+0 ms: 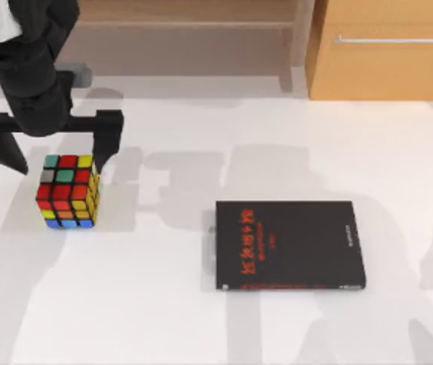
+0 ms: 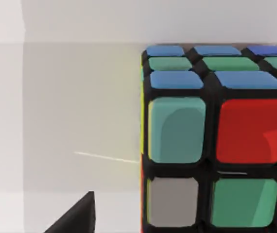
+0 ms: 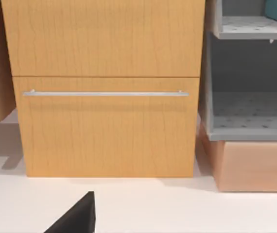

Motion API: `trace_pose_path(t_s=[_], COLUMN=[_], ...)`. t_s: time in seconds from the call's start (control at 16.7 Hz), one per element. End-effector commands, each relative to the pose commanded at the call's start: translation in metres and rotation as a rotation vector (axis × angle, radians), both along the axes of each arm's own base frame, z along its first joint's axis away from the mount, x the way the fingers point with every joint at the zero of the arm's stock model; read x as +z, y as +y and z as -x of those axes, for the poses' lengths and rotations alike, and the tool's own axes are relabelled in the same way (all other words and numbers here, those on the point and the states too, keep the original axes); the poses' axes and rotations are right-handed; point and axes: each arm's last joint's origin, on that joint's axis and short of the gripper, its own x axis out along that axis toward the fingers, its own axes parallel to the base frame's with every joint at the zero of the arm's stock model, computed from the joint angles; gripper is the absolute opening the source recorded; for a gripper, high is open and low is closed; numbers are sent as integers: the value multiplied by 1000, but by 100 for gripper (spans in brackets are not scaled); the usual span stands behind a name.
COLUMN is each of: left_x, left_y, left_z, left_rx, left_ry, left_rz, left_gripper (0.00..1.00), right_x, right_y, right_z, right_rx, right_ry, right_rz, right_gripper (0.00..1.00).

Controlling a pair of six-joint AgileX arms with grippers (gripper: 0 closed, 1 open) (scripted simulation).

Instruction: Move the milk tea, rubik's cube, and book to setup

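Rubik's cube (image 1: 67, 192): a scrambled 3x3 puzzle with black edges, standing flat on the white table at its left side; the top face mixes green, red, yellow, grey and orange stickers. Book (image 1: 289, 244): a black-covered volume with red title lettering, lying closed and flat right of the table's centre, well apart from the cube.

The rubik's cube (image 2: 216, 141) (red, green, yellow and grey stickers on top) sits on the white table (image 2: 70, 126).
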Motion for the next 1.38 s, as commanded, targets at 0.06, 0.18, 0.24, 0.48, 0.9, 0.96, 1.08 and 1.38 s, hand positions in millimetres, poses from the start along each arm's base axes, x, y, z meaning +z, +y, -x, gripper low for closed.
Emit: trace_pose_path(t_s=[0.06, 0.18, 0.24, 0.48, 0.9, 0.96, 1.08, 1.38], left_x=[-10, -25, -29, -29, -29, -29, -29, -29], left_y=[0, 0, 0, 0, 0, 0, 0, 0], left_z=[0, 1, 1, 1, 1, 1, 1, 1], left_rx=[0, 0, 0, 0, 0, 0, 0, 0], left_ry=[-4, 0, 4, 4, 4, 4, 4, 4], left_rz=[1, 0, -1, -1, -1, -1, -1, -1], left_gripper=[100, 100, 100, 92, 40, 32, 17, 0], right_x=[0, 0, 0, 0, 0, 0, 0, 0], right_y=[0, 0, 0, 0, 0, 0, 0, 0], right_z=[0, 0, 0, 0, 0, 0, 0, 0], right_rx=[0, 0, 0, 0, 0, 0, 0, 0], right_ry=[0, 0, 0, 0, 0, 0, 0, 0], right_rz=[0, 0, 0, 0, 0, 0, 0, 0], right_gripper=[100, 100, 100, 100, 100, 100, 100, 100])
